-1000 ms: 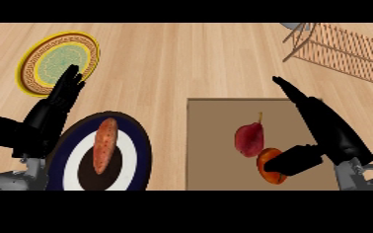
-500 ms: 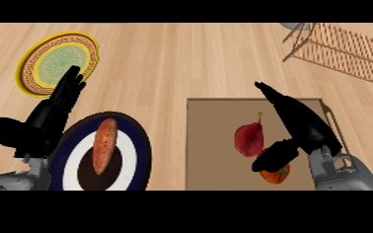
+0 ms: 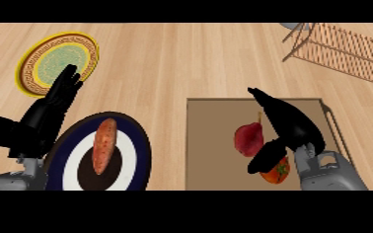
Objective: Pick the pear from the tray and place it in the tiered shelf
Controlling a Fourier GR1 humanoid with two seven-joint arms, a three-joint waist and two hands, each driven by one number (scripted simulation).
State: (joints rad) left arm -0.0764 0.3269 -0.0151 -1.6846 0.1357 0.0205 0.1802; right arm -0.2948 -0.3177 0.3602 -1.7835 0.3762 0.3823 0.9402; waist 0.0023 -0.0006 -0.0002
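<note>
A red pear (image 3: pixel 248 138) is lying on the brown tray (image 3: pixel 211 148), its thin stem pointing up toward the tray's far edge. The robot's right hand (image 3: pixel 287 123) is hovering just beside it on the right, long fingers (image 3: pixel 264 100) stretching straight out toward the far side of the tray, thumb (image 3: pixel 264 157) reaching down and inward below the fruit. The fingers are standing apart from the thumb and are not closing round the pear; whether the hand is touching the fruit's right flank cannot be told from this angle. An orange-red fruit (image 3: pixel 275 172) is sitting near the tray's front edge, just below the pear and partly hiding behind the thumb.

The tray is resting on the light wooden counter (image 3: pixel 189 64), at the lower right of the view. At the far right corner, well apart from the tray, the wire tiered shelf (image 3: pixel 335 47) is showing its slanted mesh and thin legs.

Across the counter to the left, a dark blue plate with a white ring (image 3: pixel 98 153) is carrying a sweet potato (image 3: pixel 105 144) lying lengthwise. The left hand (image 3: pixel 51 108) is resting beside that plate, fingers straight and together, pointing up toward a yellow-rimmed plate with a green centre (image 3: pixel 58 61).
</note>
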